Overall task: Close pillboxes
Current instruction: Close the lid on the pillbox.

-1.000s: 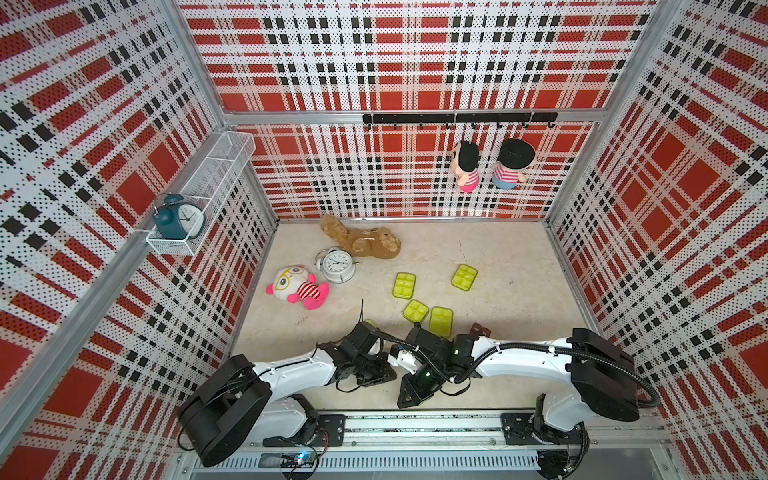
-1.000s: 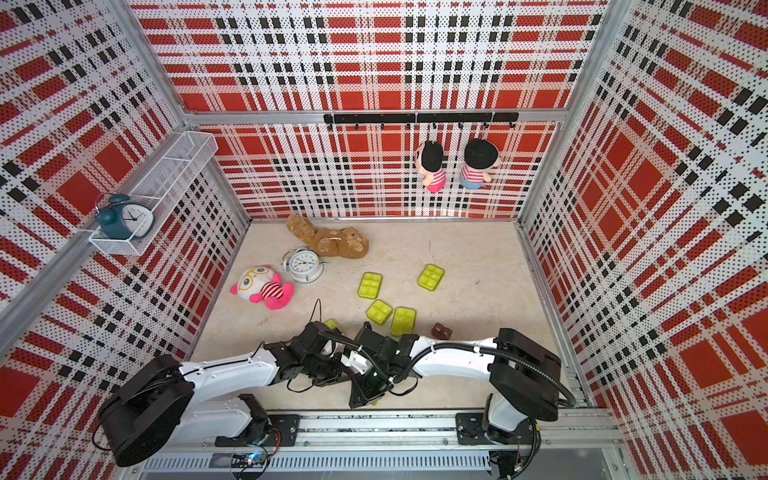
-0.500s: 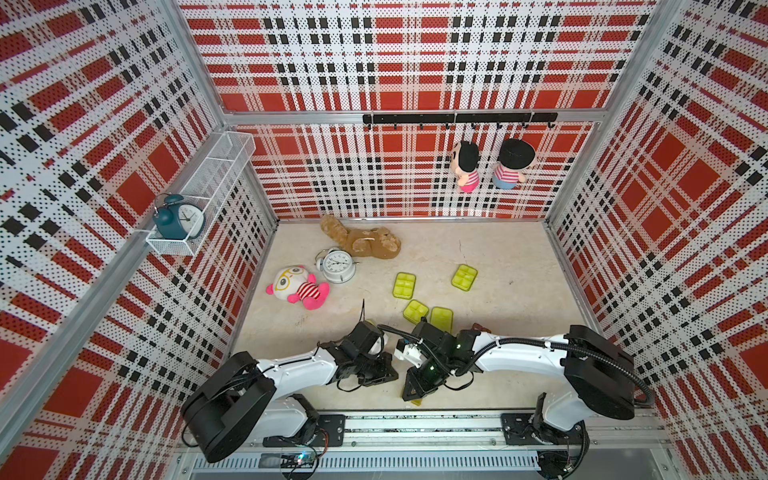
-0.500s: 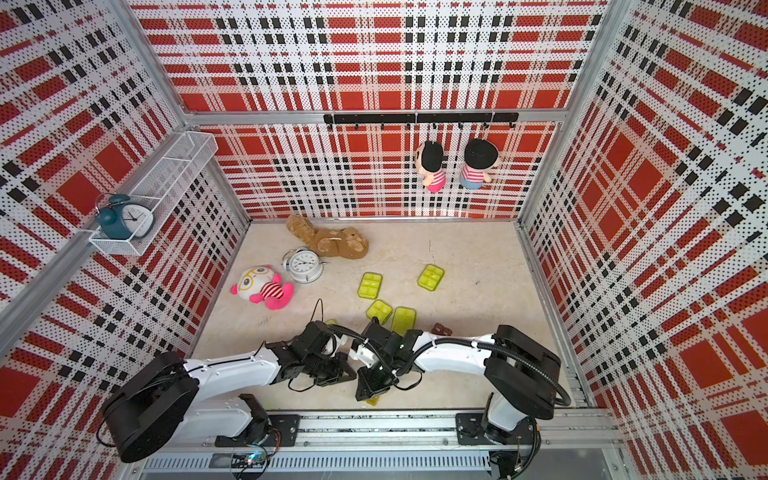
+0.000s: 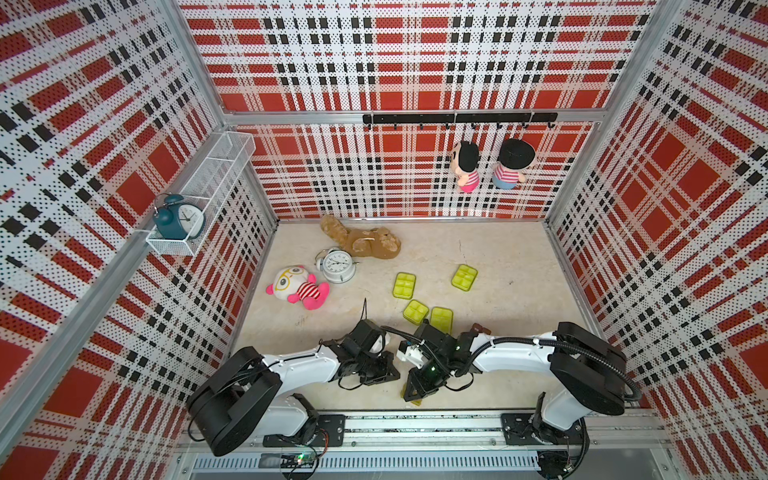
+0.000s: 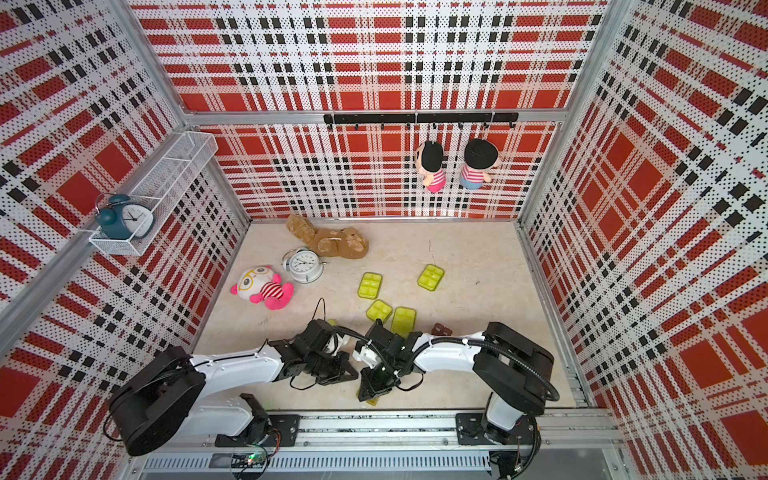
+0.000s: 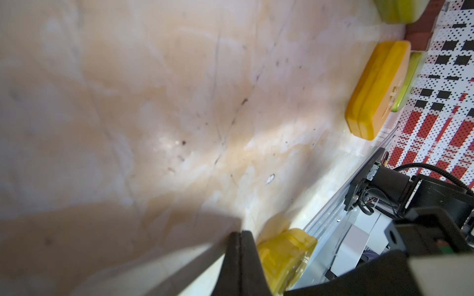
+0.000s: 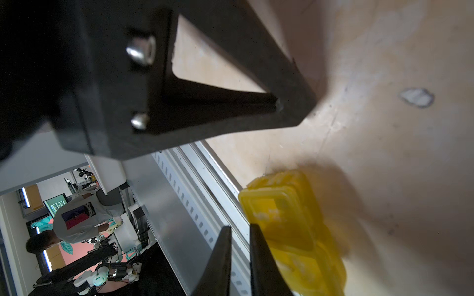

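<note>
A yellow pillbox (image 8: 289, 225) lies at the floor's front edge against the metal rail. My right gripper (image 8: 239, 228) stands over it with a narrow empty gap between the fingers, one finger beside the box. In both top views only a sliver of this pillbox (image 5: 415, 401) (image 6: 372, 402) shows under the right gripper (image 5: 411, 395) (image 6: 365, 395). My left gripper (image 7: 241, 234) (image 5: 395, 374) is shut on nothing, its tip next to the same pillbox (image 7: 282, 256). Several lime-green pillboxes (image 5: 404, 285) (image 6: 430, 277) lie farther back. An orange-yellow pillbox (image 7: 377, 89) sits closed.
A small brown pillbox (image 5: 480, 330) lies beside the right arm. A white alarm clock (image 5: 338, 266), a brown plush (image 5: 365, 243) and a pink striped plush (image 5: 297, 286) lie at the back left. The metal rail (image 8: 195, 205) bounds the floor in front.
The right arm has shifted slightly to the left, and the yellow pillbox now peeks out under its gripper at the front edge. The left arm has barely moved.
</note>
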Available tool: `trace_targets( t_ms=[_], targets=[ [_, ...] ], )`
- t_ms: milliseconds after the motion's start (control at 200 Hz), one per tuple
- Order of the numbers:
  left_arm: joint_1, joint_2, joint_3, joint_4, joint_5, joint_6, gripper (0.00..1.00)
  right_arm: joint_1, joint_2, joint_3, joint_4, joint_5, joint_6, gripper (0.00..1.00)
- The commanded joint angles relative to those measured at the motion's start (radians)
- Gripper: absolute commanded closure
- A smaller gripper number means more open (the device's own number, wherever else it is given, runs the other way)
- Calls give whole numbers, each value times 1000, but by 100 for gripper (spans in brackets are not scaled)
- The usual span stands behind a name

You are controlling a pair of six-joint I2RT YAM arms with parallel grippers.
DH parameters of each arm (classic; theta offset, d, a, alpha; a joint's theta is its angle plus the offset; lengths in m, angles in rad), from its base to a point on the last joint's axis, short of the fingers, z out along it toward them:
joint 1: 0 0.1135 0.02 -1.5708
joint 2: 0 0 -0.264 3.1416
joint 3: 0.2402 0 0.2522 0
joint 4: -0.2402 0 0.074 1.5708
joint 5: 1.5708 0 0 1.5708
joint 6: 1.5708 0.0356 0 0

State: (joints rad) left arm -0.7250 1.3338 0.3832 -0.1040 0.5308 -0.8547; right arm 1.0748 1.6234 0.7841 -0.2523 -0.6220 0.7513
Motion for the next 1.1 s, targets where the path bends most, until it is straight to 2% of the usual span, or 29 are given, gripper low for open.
trace_targets(
  t_ms=[0, 381, 586, 1092],
  targets=[
    [6, 35, -27, -99, -66, 15, 100, -15, 15, -19, 53, -19, 6, 82],
    [4, 40, -26, -99, -68, 15, 100, -23, 48, -65, 65, -23, -3, 84],
    [4, 44, -24, -101, -64, 14, 100, -36, 53, -129, 139, -16, 29, 84],
    [2, 54, -10, -125, -70, 23, 100, -83, 49, -188, 164, 47, 27, 87]
  ],
)
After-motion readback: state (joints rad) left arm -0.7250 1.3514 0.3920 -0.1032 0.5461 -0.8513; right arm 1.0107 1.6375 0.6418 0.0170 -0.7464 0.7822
